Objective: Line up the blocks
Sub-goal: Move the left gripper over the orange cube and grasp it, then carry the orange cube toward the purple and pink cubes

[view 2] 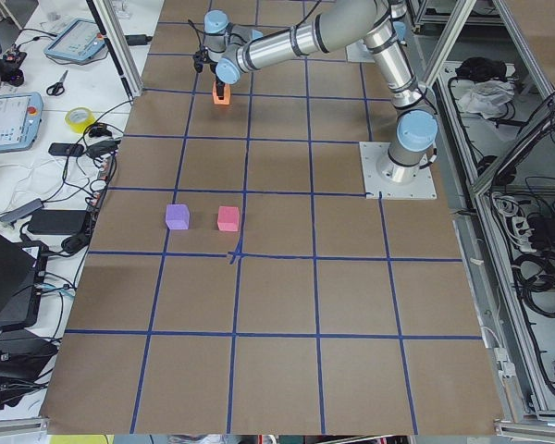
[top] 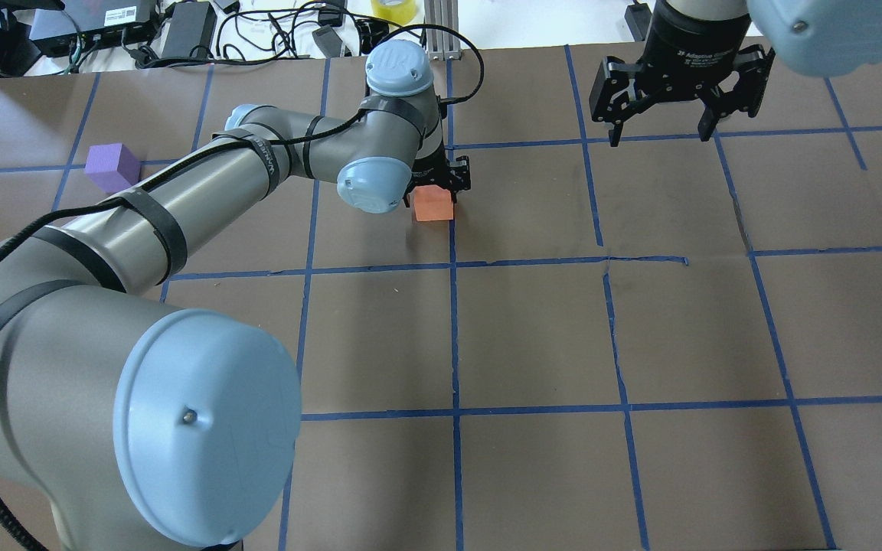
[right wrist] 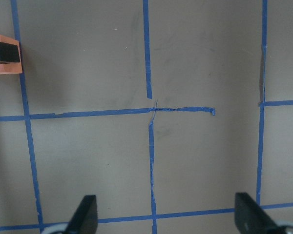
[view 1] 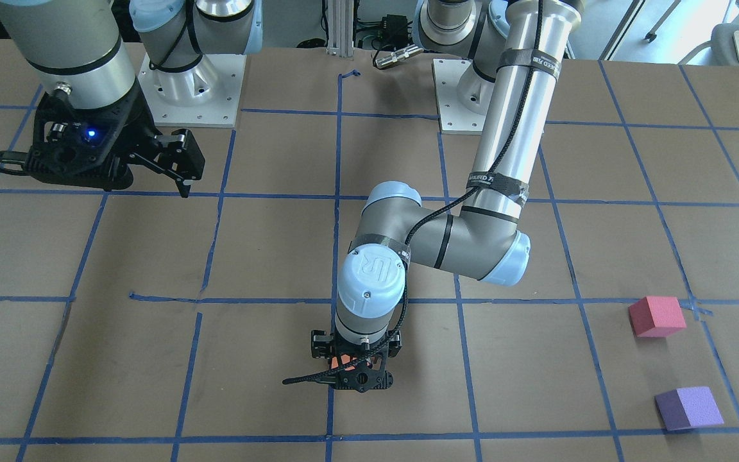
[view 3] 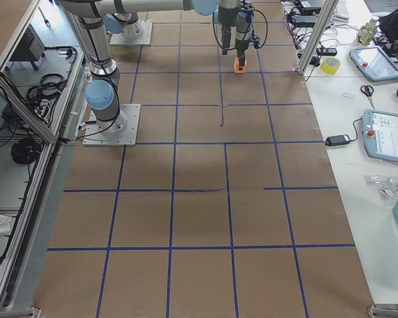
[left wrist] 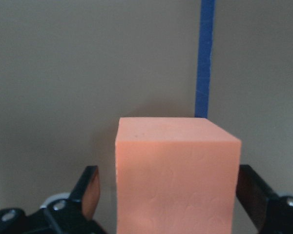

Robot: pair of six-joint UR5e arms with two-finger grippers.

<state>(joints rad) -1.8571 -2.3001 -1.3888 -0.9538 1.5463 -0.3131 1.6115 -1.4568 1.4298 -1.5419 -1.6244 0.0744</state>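
Left end effector: released, fingers spread to either side of the orange block, with a gap showing beside one pad in the wrist view. Orange block: on the table, far side from the robot's base, its edge just beside a blue tape line. Right end effector: released, holding nothing, hanging above the table well apart from every block. Pinkish-red block: on the table toward the robot's left end, near a tape crossing. Purple block: near the pinkish-red one, not touching it, farther from the base; both well apart from the orange block
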